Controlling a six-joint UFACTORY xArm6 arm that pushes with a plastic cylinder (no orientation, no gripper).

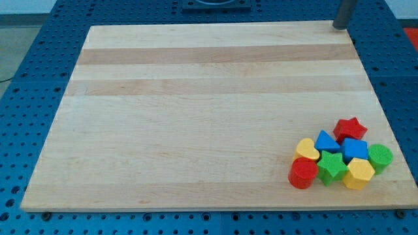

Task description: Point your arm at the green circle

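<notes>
Nearest the camera, a red cylinder block (302, 173) fronted the cluster; the green circle block (380, 156) sat at its right end on the wooden bench (196, 98). My tip (339, 26) stood well apart (no hand fitted), and was too far off to nudge the touching yellow hexagon block (359, 173)

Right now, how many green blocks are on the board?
2. The green star sits in the cluster's middle, between the red cylinder and the yellow hexagon. The green circle is at the cluster's right end. None seems hidden.

Straight rod (343, 14), dark grey, smooth and cylindrical, my tip (339, 27) blunt, no markings visible
</notes>
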